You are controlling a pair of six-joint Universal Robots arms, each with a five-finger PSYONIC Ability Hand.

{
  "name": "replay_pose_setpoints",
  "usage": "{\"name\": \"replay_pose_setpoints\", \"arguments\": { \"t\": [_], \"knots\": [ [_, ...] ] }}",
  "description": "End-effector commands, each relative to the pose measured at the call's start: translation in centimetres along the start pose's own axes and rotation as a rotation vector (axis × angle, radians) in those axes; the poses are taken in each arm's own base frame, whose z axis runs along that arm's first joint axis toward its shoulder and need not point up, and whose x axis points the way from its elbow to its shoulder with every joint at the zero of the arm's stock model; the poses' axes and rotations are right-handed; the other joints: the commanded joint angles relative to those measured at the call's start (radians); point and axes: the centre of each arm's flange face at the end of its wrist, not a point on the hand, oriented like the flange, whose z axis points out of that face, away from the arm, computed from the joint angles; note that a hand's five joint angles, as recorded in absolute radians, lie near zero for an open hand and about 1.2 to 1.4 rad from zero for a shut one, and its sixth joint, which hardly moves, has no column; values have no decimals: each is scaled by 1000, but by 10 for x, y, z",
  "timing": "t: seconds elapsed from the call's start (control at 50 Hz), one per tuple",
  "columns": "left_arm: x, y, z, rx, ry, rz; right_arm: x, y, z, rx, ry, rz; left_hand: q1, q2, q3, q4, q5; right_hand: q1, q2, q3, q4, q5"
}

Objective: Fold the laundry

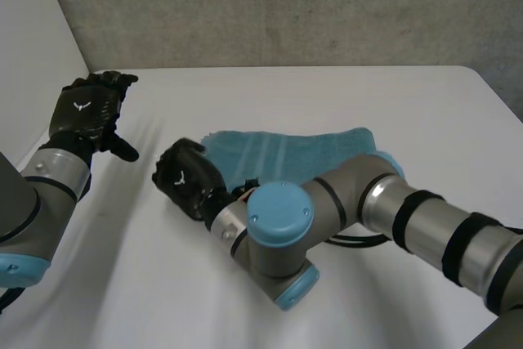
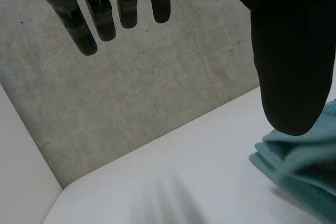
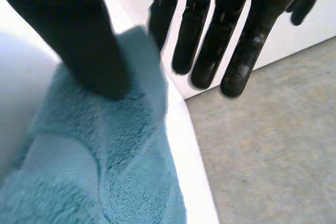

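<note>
Item: towel (image 1: 286, 149), likely soft, limp, light; grip a corner. Fingers straight on the left, partly curled on the right: right robot hand (image 1: 184, 179) at its end, left robot hand (image 1: 82, 110) empty.

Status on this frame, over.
Left hand open, apart from the teal towel. Right hand partly curled at one end of it, thumb over the cloth. Towel folded, flat on table. Nothing in the way.

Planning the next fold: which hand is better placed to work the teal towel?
Right. The right hand sits at one end of the towel, thumb above it; the left hand is open, apart from it.
</note>
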Motion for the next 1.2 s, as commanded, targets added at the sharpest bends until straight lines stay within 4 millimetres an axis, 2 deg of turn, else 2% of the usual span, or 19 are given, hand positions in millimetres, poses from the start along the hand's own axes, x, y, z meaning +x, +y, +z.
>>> {"name": "replay_pose_setpoints", "arguments": {
  "t": [0.02,0.04,0.06,0.12,0.14,0.2,0.22,0.26,0.28,0.3,0.36,0.38,0.46,0.58,0.62,0.86,1.12,1.18,1.2],
  "knots": [
    [5,3,-2,-11,13,-2,60,-11,-6,-83,184,77,-22,-33,-44,-34,-49,-607,-741,-759,-761,-769],
    [5,3,-2,-11,13,-2,73,-10,-9,-96,222,105,-22,-33,-44,-34,-49,-607,-741,-759,-761,-769],
    [5,3,-2,-11,13,-2,98,-5,-15,-120,285,162,-22,-33,-44,-34,-49,-607,-741,-759,-761,-769],
    [6,6,-3,-20,17,-1,128,4,-28,-158,354,249,-22,-33,-44,-34,-49,-607,-741,-759,-761,-769],
    [7,6,-3,-20,19,-1,143,9,-38,-184,378,306,-22,-33,-44,-34,-49,-607,-741,-759,-761,-769],
    [9,6,-4,-22,27,-2,162,20,-56,-245,408,394,-22,-33,-44,-34,-49,-607,-741,-759,-761,-769],
    [11,6,-5,-22,30,-2,175,31,-70,-295,430,457,-22,-33,-44,-34,-49,-607,-741,-759,-761,-769],
    [12,6,-6,-22,34,-2,180,38,-78,-325,442,491,-22,-33,-44,-34,-49,-607,-741,-759,-761,-769],
    [13,6,-6,-22,34,-2,186,47,-87,-362,456,536,-22,-33,-44,-34,-49,-607,-741,-759,-761,-769],
    [14,7,-6,-24,38,-3,192,63,-105,-436,480,622,-22,-33,-44,-34,-49,-607,-741,-759,-761,-769],
    [15,7,-7,-26,41,-3,195,80,-126,-519,496,712,-22,-33,-44,-34,-49,-607,-741,-759,-761,-769],
    [16,7,-7,-26,43,-3,196,91,-138,-565,500,761,-22,-33,-44,-34,-49,-577,-711,-729,-731,-739],
    [19,8,-8,-28,54,-4,188,115,-165,-643,475,845,-22,-33,-44,-34,-49,-427,-562,-580,-581,-589],
    [21,8,-9,-29,57,-4,180,132,-183,-662,453,894,-22,-33,-44,-34,-49,-291,-426,-444,-445,-453],
    [21,8,-9,-29,58,-4,173,145,-193,-643,464,907,-22,-33,-44,-34,-49,-218,-353,-371,-372,-380],
    [27,13,-11,-45,74,-3,166,154,-192,-602,478,895,-22,-33,-44,-34,-49,-127,-261,-279,-281,-289],
    [29,15,-13,-50,81,-2,154,161,-192,-631,468,913,-22,-33,-44,-34,-49,-168,-303,-321,-322,-330],
    [29,15,-14,-51,83,-2,153,162,-193,-634,468,914,-22,-33,-44,-34,-49,-144,-279,-297,-298,-306],
    [30,15,-14,-51,83,-2,154,163,-193,-632,473,914,-22,-33,-44,-34,-49,-8,-142,-160,-162,-170]
  ]
}}
